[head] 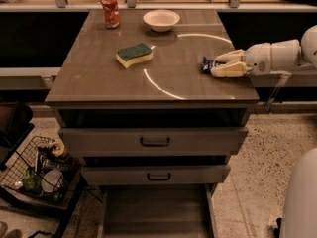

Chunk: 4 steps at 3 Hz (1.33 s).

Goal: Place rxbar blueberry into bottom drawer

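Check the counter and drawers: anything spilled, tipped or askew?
Nothing stands out. The can and bowl stand upright and the sponge lies flat on the counter. The rxbar blueberry lies flat near the right edge, at the gripper. The bottom drawer is pulled open.

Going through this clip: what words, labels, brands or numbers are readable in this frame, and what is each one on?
Nothing can be read here.
rxbar blueberry, by the gripper at the right edge of the cabinet top: pale marks on the wrapper, too blurred to read.
red can, back left: markings too blurred to read.
sponge and bowl: no text visible.
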### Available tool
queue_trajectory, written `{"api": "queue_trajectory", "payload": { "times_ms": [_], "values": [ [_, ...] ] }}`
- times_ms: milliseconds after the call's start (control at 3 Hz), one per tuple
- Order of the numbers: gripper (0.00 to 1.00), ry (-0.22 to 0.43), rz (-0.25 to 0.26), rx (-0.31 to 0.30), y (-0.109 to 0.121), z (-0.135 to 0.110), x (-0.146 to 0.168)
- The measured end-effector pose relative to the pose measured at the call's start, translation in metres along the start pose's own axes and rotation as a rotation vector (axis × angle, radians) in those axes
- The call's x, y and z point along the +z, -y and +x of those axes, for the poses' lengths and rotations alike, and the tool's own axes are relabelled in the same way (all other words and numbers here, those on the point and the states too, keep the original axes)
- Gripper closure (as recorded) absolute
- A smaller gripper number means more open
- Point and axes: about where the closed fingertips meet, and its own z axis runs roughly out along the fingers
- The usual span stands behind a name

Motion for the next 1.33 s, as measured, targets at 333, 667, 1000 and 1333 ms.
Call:
{"api": "queue_trajectory", "payload": {
  "times_ms": [333, 667, 1000, 1333],
  "values": [
    [1.0, 0.0, 0.0, 0.0, 0.0, 0.0, 0.0],
    [1.0, 0.0, 0.0, 0.0, 0.0, -0.001, 0.0],
    [1.0, 0.0, 0.0, 0.0, 0.0, -0.001, 0.0],
    [1.0, -0.015, 0.037, -0.02, -0.022, -0.019, -0.037]
  ]
}}
